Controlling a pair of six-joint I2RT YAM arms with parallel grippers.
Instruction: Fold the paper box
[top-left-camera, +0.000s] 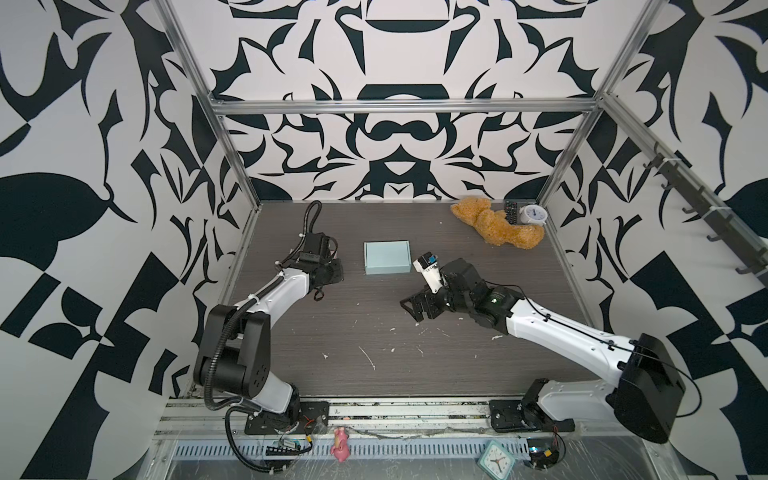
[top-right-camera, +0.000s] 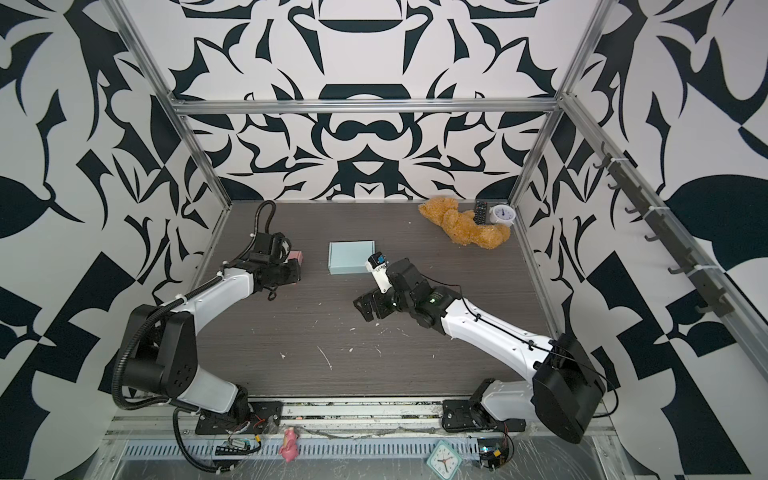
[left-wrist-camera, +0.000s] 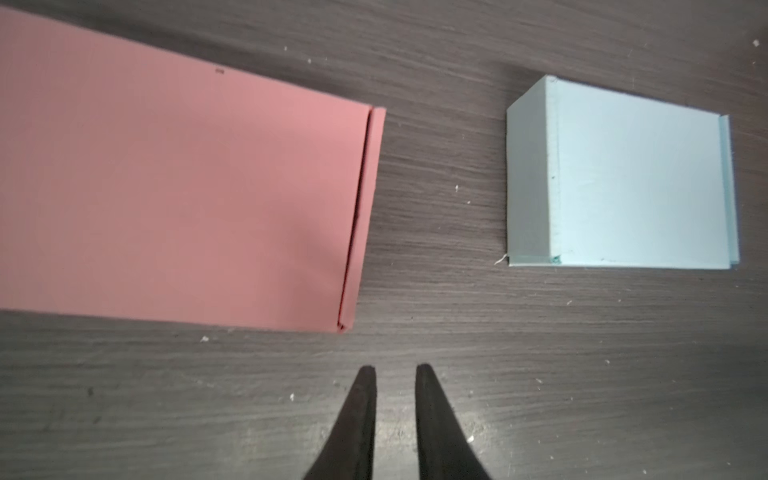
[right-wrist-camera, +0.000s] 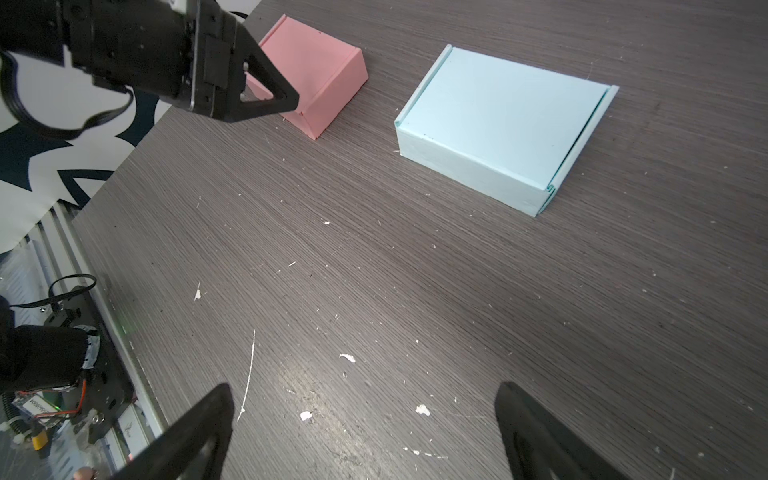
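In both top views the folded blue box lies on the counter with bare surface around its edges; in the left wrist view the left tool is slightly parted and empty near the pink box corner; in the right wrist view the right tool is spread wide, empty, well apart from both.

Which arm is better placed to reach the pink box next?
Left, probably: the left gripper hangs beside the pink box, holding nothing; the right gripper is farther off, nearer the blue box.
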